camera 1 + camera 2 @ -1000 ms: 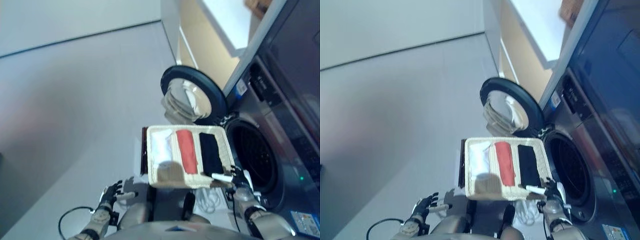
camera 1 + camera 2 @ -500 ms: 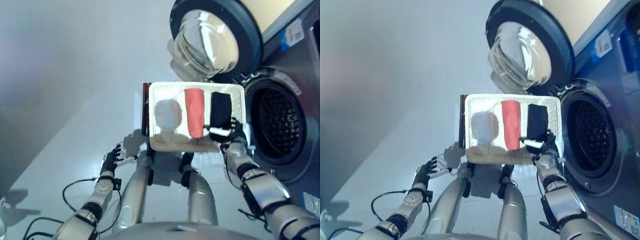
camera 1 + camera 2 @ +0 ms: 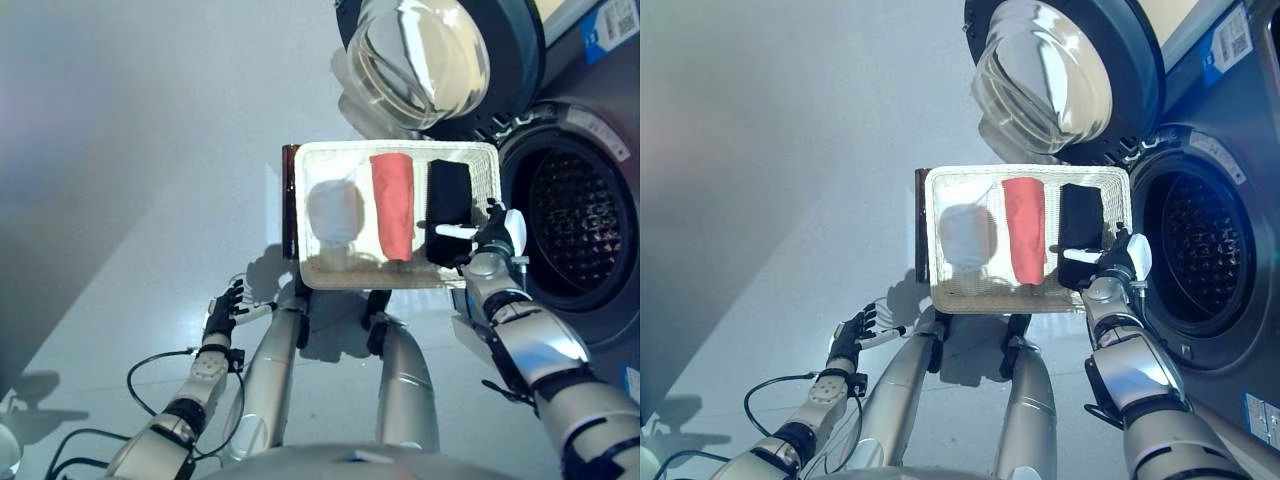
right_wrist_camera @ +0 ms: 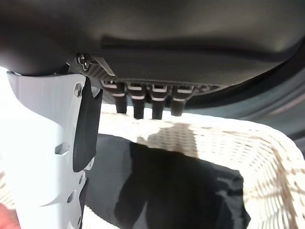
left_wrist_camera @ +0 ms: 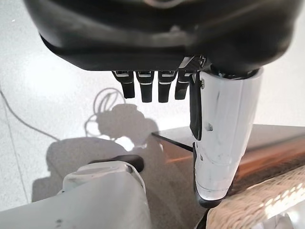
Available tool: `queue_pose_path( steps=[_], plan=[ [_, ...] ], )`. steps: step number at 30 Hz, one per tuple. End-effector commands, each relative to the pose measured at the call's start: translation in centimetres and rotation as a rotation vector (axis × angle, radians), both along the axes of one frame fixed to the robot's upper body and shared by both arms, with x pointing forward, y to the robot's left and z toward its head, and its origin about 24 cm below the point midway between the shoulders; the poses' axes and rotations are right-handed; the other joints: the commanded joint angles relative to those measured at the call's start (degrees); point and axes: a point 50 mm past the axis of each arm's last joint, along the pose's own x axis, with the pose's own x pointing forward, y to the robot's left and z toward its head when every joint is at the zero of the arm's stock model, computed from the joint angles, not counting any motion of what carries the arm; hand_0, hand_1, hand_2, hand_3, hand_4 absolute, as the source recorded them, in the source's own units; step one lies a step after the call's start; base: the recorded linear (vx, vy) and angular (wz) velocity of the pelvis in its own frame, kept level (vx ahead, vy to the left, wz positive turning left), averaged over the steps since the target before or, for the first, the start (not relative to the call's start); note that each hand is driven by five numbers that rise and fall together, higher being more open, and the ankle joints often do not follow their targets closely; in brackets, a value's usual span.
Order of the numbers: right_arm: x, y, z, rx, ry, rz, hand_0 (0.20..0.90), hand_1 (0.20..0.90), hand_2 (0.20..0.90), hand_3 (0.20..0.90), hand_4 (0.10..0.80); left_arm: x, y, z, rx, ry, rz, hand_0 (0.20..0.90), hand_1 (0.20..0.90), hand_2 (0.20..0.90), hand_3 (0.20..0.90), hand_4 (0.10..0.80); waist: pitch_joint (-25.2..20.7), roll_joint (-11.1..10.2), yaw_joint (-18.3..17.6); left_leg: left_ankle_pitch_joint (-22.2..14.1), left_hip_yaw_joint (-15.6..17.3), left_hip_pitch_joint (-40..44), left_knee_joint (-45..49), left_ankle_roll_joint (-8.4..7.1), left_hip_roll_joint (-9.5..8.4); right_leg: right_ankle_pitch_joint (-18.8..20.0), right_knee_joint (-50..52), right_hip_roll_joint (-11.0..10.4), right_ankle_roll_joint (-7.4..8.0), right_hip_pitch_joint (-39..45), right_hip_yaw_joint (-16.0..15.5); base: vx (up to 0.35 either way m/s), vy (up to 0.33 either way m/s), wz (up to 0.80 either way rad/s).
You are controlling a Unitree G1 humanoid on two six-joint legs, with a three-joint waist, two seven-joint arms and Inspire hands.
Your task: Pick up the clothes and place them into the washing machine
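Observation:
A shallow wicker basket (image 3: 395,149) rests on a low dark brown box (image 3: 290,200) in front of the washing machine. It holds a white cloth (image 3: 335,210), a red cloth (image 3: 394,205) and a black cloth (image 3: 449,198), side by side. My right hand (image 3: 490,240) hovers open at the basket's near right corner, its thumb over the black cloth. In the right wrist view the fingers (image 4: 143,102) hang over the basket's rim, beside the black cloth (image 4: 181,191), and hold nothing. My left hand (image 3: 222,312) is open, low over the floor left of the basket.
The washing machine's drum (image 3: 580,220) gapes right of the basket, and its round glass door (image 3: 440,55) stands swung open behind it. Pale floor stretches to the left. The left wrist view shows the brown box (image 5: 267,143) and the wicker edge (image 5: 267,200).
The camera has tipped down toward the basket. My right hand has shifted from the basket's near edge up along its right side, beside the black cloth. The left hand has sunk a little.

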Motion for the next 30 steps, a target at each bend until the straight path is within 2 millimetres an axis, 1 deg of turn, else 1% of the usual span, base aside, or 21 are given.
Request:
queue_pose_path(
  steps=[1, 6, 9, 11, 15, 19, 21, 22, 23, 24, 25, 26, 27, 28, 30],
  plan=[
    [-0.1, -3.8, 3.8, -0.138, -0.100, -0.100, 0.900, 0.900, 0.900, 0.900, 0.800, -0.7, 0.2, 0.0, -0.009, -0.035, 0.048, 0.900, 0.900, 0.900, 0.900, 0.800, -1.8, 3.4, 0.7, -5.1, -2.4, -2.0, 4.5, -4.79, -0.74, -2.8, -1.3, 0.0, 2.96, 5.4, 0.2, 0.000, 0.000, 0.00],
    [0.1, -3.6, 4.0, -0.153, -0.110, -0.099, 0.900, 0.900, 0.900, 0.900, 0.800, -0.4, -0.1, 0.1, -0.015, -0.046, 0.056, 0.900, 0.900, 0.900, 0.900, 0.800, -1.4, 4.1, 0.6, -5.0, -2.4, -3.7, 4.8, -4.74, -1.36, -2.9, -0.9, -0.2, 2.71, 3.7, 0.4, 0.009, 0.013, 0.06],
    [0.1, -4.2, 4.9, -0.177, -0.125, -0.113, 0.900, 0.900, 0.900, 0.900, 0.800, 0.0, -0.1, 0.6, -0.031, -0.077, 0.069, 0.900, 0.900, 0.900, 0.900, 0.800, -0.8, 4.7, 1.0, -4.7, -2.3, -5.1, 4.5, -4.73, -1.58, -2.6, -1.0, -0.5, 2.65, 2.5, 0.5, -0.004, 0.012, 0.03],
    [0.3, -4.6, 5.7, -0.192, -0.140, -0.127, 0.900, 0.900, 0.900, 0.900, 0.800, 0.2, -0.4, 0.8, -0.044, -0.096, 0.068, 0.900, 0.900, 0.900, 0.900, 0.800, -0.4, 5.2, 1.3, -4.3, -2.4, -6.1, 4.1, -4.70, -1.71, -2.4, -1.1, -0.6, 2.69, 1.5, 0.5, -0.004, 0.007, 0.02],
    [0.6, -5.7, 8.3, -0.227, -0.187, -0.171, 0.900, 0.900, 0.900, 0.900, 0.800, 0.7, -0.9, 1.6, -0.065, -0.144, 0.056, 0.900, 0.900, 0.900, 0.900, 0.800, 0.5, 6.4, 2.1, -3.7, -2.5, -8.6, 3.5, -4.69, -2.05, -2.2, -0.6, -1.4, 2.92, -1.2, 0.8, -0.004, 0.023, 0.07],
    [0.7, -6.8, 10.7, -0.269, -0.224, -0.216, 0.900, 0.900, 0.900, 0.900, 0.800, 0.8, -1.4, 2.0, -0.085, -0.173, 0.037, 0.900, 0.900, 0.900, 0.900, 0.800, 1.3, 7.6, 2.7, -3.4, -2.4, -11.2, 4.1, -4.50, -2.37, -2.4, 0.9, -2.0, 2.82, -4.2, 1.4, 0.019, 0.040, 0.10],
    [0.7, -7.2, 11.6, -0.286, -0.242, -0.231, 0.900, 0.900, 0.900, 0.900, 0.800, 0.8, -1.5, 2.0, -0.090, -0.175, 0.036, 0.900, 0.900, 0.900, 0.900, 0.800, 1.4, 8.2, 2.9, -3.4, -2.2, -12.1, 4.3, -4.53, -2.46, -2.5, 1.7, -2.2, 2.76, -5.5, 1.8, 0.031, 0.062, 0.01],
    [0.7, -7.2, 11.6, -0.286, -0.242, -0.231, 0.900, 0.900, 0.900, 0.900, 0.800, 0.8, -1.5, 2.0, -0.091, -0.175, 0.036, 0.900, 0.900, 0.900, 0.900, 0.800, 1.4, 8.2, 2.9, -3.4, -2.1, -12.1, 4.3, -4.53, -2.46, -2.5, 1.7, -2.2, 2.77, -5.5, 1.8, 0.024, 0.050, 0.02],
    [0.8, -7.2, 12.1, -0.289, -0.255, -0.231, 0.645, 0.645, 0.645, 0.645, 0.618, 0.8, -1.5, 2.0, -0.089, -0.174, 0.038, 0.900, 0.900, 0.900, 0.900, 0.800, 1.5, 8.3, 3.0, -3.4, -2.1, -12.4, 4.3, -4.53, -2.50, -2.5, 1.7, -2.3, 2.78, -5.9, 2.0, 0.021, 0.027, 0.05],
    [0.8, -7.3, 12.4, -0.292, -0.261, -0.233, 0.472, 0.472, 0.472, 0.472, 0.494, 0.7, -1.6, 1.9, -0.091, -0.166, 0.042, 0.900, 0.900, 0.900, 0.900, 0.800, 1.5, 8.4, 3.0, -3.4, -2.0, -12.7, 4.3, -4.48, -2.55, -2.4, 1.8, -2.3, 2.77, -6.3, 2.1, 0.037, 0.045, 0.05],
    [0.9, -7.3, 12.7, -0.302, -0.265, -0.230, 0.425, 0.425, 0.425, 0.425, 0.461, 0.7, -1.6, 1.8, -0.090, -0.160, 0.046, 0.900, 0.900, 0.900, 0.900, 0.800, 1.5, 8.5, 3.1, -3.4, -1.9, -12.8, 4.1, -4.36, -2.51, -2.3, 1.8, -2.3, 2.81, -6.5, 2.2, 0.049, 0.044, 0.02],
    [1.1, -7.1, 12.7, -0.307, -0.267, -0.222, 0.200, 0.200, 0.200, 0.200, 0.300, 0.7, -1.7, 1.7, -0.092, -0.157, 0.048, 0.900, 0.900, 0.900, 0.900, 0.800, 1.6, 8.5, 3.1, -3.3, -1.8, -13.0, 3.9, -4.26, -2.53, -2.2, 1.7, -2.3, 2.83, -6.7, 2.3, 0.075, 0.042, -0.01],
    [1.3, -6.6, 12.5, -0.307, -0.272, -0.203, 0.200, 0.200, 0.200, 0.200, 0.300, 0.6, -1.7, 1.5, -0.094, -0.146, 0.053, 0.900, 0.900, 0.900, 0.900, 0.800, 1.6, 8.5, 3.0, -2.9, -1.8, -12.7, 3.2, -4.27, -2.49, -2.0, 0.9, -2.2, 2.86, -6.3, 2.3, 0.078, 0.021, -0.03],
    [1.3, -6.4, 11.9, -0.303, -0.259, -0.194, 0.200, 0.200, 0.200, 0.200, 0.300, 0.7, -1.9, 1.4, -0.093, -0.140, 0.049, 0.900, 0.900, 0.900, 0.900, 0.800, 1.6, 8.6, 3.1, -2.8, -1.8, -12.6, 2.9, -4.27, -2.57, -1.8, 0.5, -2.2, 2.91, -6.1, 2.3, 0.072, 0.013, -0.06],
    [1.3, -6.3, 11.6, -0.300, -0.249, -0.193, 0.200, 0.200, 0.200, 0.200, 0.300, 0.7, -2.0, 1.4, -0.089, -0.138, 0.050, 0.900, 0.900, 0.900, 0.900, 0.800, 1.5, 8.7, 3.2, -2.6, -1.9, -12.3, 2.3, -4.22, -2.60, -1.7, 0.2, -2.1, 2.94, -6.0, 2.3, 0.033, 0.005, -0.06]
  ],
)
